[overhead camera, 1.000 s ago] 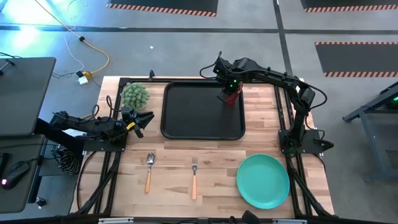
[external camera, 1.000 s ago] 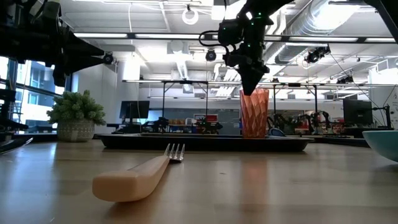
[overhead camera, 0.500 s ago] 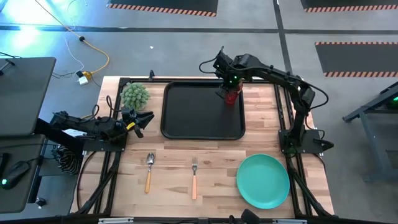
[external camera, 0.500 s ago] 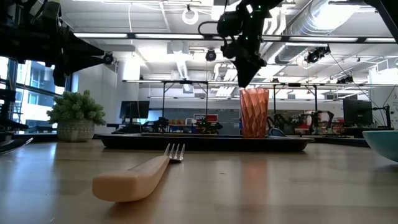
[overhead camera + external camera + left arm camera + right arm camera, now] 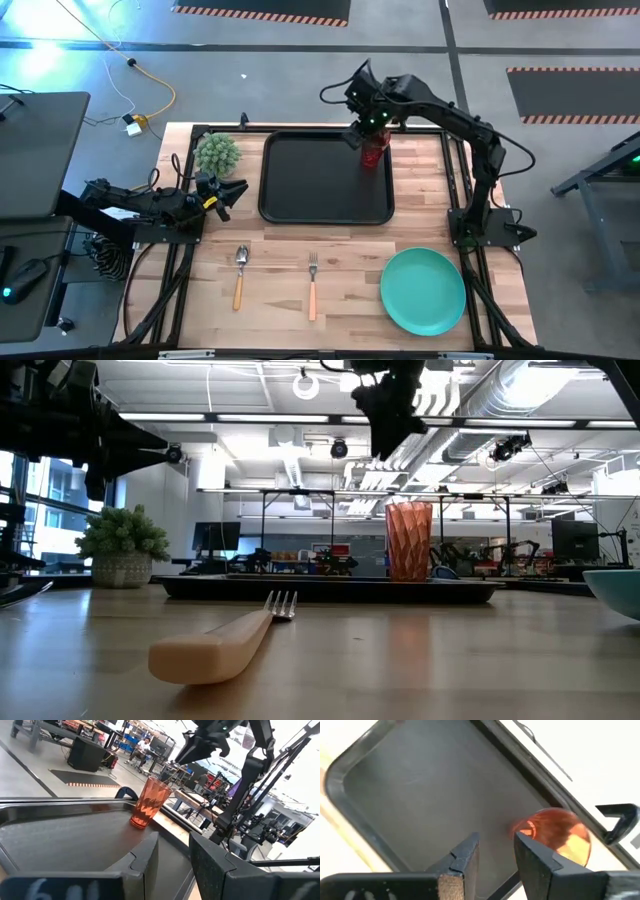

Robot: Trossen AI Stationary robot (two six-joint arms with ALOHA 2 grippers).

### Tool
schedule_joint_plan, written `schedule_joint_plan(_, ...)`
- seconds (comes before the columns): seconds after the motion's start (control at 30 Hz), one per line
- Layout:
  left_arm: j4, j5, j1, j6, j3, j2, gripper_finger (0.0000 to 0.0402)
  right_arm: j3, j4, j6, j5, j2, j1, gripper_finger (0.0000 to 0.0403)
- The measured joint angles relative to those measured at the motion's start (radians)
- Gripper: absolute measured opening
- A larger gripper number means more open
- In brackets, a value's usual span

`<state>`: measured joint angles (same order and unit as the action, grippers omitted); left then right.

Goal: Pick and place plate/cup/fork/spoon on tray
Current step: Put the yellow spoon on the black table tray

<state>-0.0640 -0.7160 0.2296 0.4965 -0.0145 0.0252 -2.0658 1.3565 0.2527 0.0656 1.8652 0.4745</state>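
Observation:
The red cup (image 5: 374, 152) stands upright on its base in the far right corner of the black tray (image 5: 310, 176); it also shows in the low view (image 5: 409, 540) and the right wrist view (image 5: 555, 836). My right gripper (image 5: 354, 134) is open and empty, well above the cup (image 5: 386, 444). My left gripper (image 5: 236, 190) waits open at the table's left edge, beside the tray. The teal plate (image 5: 423, 291) lies flat at the near right. The fork (image 5: 312, 286) and the spoon (image 5: 240, 276) lie flat on the table near the front edge.
A spiky green ball plant in a pot (image 5: 217, 153) stands at the tray's far left corner, close to my left gripper. Bare wood lies between the tray and the cutlery. The black frame rails (image 5: 462, 180) run along the table's right side.
My right gripper has gone straight up from the cup's rim and now hangs well clear of it. The cup has stayed upright in the same place on the tray.

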Motion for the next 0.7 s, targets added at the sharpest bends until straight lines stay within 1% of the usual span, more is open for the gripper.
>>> schedule_joint_plan(0.07, -0.002, 0.008, 0.000, 0.001, 0.000, 0.000, 0.0099, -0.011, 0.005, 0.012, 0.000, 0.000, -0.023, 0.0115)
schedule_joint_plan(0.2, -0.016, 0.058, 0.000, 0.004, -0.004, 0.000, 0.0099, -0.016, 0.009, 0.018, -0.001, 0.000, -0.076, 0.0115)
schedule_joint_plan(0.37, -0.008, 0.115, 0.000, 0.004, -0.056, 0.000, 0.0099, -0.016, 0.008, 0.066, -0.005, 0.000, -0.130, 0.0115)
schedule_joint_plan(0.47, 0.004, 0.142, 0.000, -0.028, -0.108, 0.002, 0.0099, -0.016, 0.008, 0.088, 0.004, 0.000, -0.153, 0.0115)
schedule_joint_plan(0.57, 0.054, 0.159, 0.000, -0.060, -0.180, 0.017, 0.0099, -0.016, 0.005, 0.091, 0.004, 0.000, -0.170, 0.0115)
schedule_joint_plan(0.7, 0.126, 0.164, 0.000, -0.098, -0.300, 0.071, 0.0099, -0.016, -0.020, 0.111, 0.004, 0.000, -0.180, 0.0115)
